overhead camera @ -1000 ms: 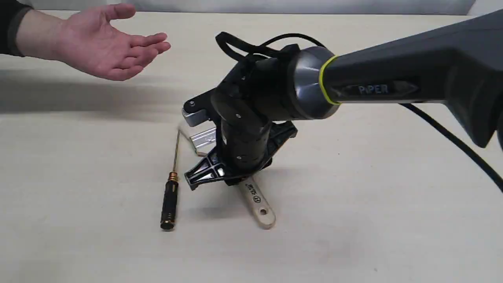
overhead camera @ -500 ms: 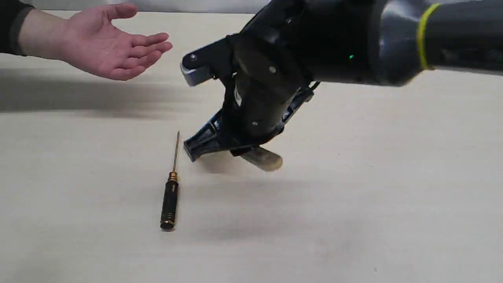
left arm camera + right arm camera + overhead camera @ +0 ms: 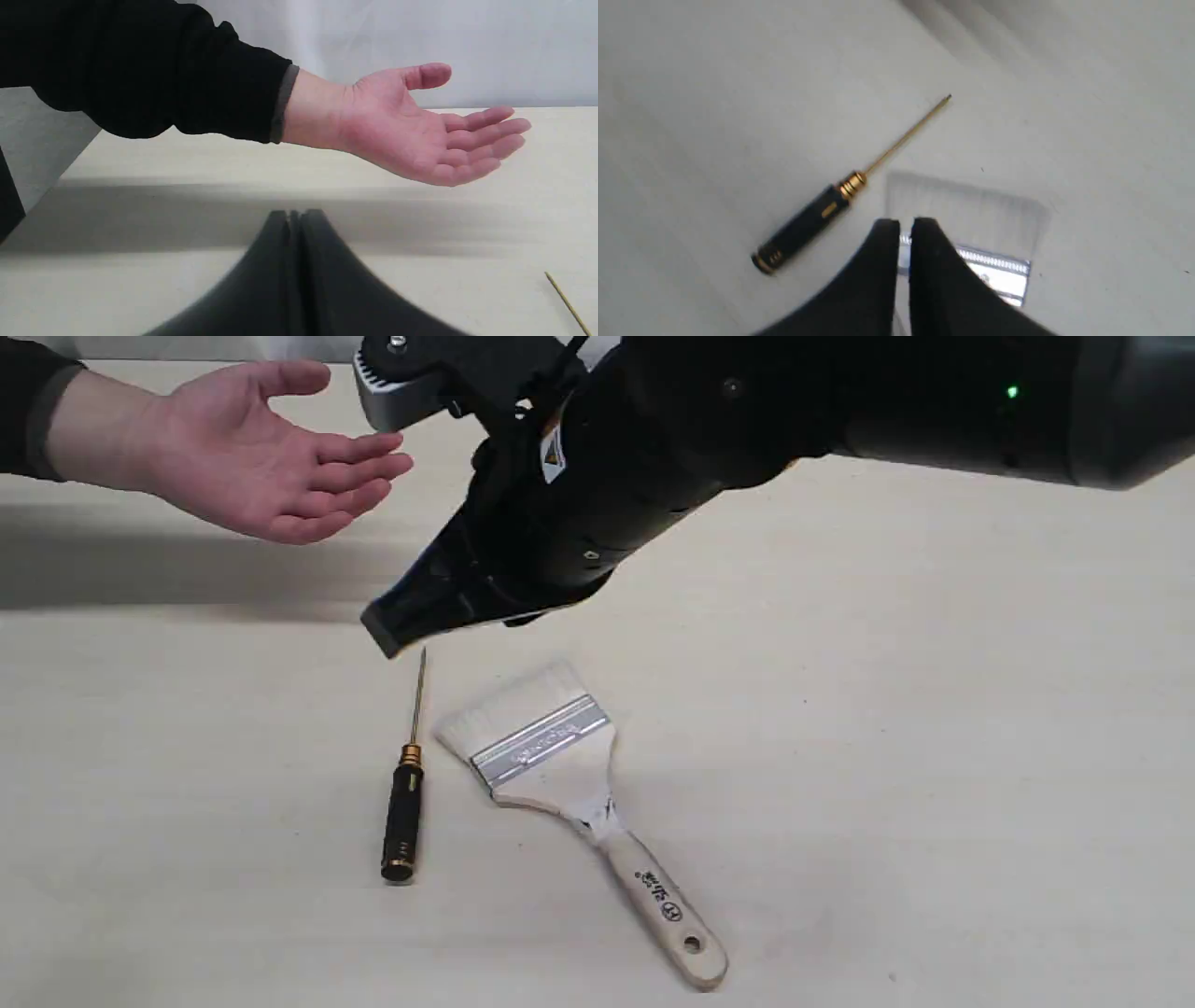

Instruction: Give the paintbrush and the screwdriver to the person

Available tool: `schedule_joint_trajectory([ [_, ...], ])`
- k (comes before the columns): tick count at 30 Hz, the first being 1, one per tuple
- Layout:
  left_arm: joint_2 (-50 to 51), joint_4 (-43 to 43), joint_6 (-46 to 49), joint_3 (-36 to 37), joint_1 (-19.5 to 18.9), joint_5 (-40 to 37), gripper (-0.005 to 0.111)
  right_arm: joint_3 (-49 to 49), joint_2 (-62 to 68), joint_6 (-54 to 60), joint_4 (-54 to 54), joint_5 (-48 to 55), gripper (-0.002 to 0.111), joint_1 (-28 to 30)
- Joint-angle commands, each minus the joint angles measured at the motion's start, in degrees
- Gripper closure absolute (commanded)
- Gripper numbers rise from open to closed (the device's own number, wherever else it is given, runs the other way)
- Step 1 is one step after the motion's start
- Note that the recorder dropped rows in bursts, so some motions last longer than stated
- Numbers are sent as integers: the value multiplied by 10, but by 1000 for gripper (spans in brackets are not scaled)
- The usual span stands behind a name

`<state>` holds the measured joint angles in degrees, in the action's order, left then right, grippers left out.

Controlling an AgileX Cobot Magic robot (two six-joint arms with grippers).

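On the paintbrush point(image 3: 558, 767), black printed marks point(image 3: 659, 897) sit too small to read.

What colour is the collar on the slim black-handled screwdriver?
Gold-orange; the collar shows best in the right wrist view.

Glossy black arm point(image 3: 747, 420), green light point(image 3: 1013, 394), grey bracket point(image 3: 381, 381) — tapered black gripper point(image 3: 397, 627)

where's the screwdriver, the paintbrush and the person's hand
screwdriver point(image 3: 403, 821), exterior view, on its black handle
paintbrush point(image 3: 540, 743), exterior view, on its silver ferrule
person's hand point(image 3: 397, 135), left wrist view, on the open palm
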<state>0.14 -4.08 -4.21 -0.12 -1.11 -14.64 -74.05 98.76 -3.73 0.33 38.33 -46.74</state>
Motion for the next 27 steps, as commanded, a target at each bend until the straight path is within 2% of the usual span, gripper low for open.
schedule_joint_trajectory([
  [1,-1,2,-1,1,5,3,107,0,3,42,-25,60,100,0],
  [4,-1,2,-1,1,5,3,107,1,21,42,-25,114,80,0],
  [5,-1,2,-1,1,5,3,107,1,30,42,-25,133,70,0],
  [8,-1,2,-1,1,5,3,107,1,60,30,-24,147,56,0],
  [19,-1,2,-1,1,5,3,107,1,165,0,-30,131,55,1],
  [23,-1,2,-1,1,5,3,107,4,177,-85,-110,132,55,1],
  [27,-1,1,-1,1,5,3,107,14,177,-82,-105,131,55,1],
])
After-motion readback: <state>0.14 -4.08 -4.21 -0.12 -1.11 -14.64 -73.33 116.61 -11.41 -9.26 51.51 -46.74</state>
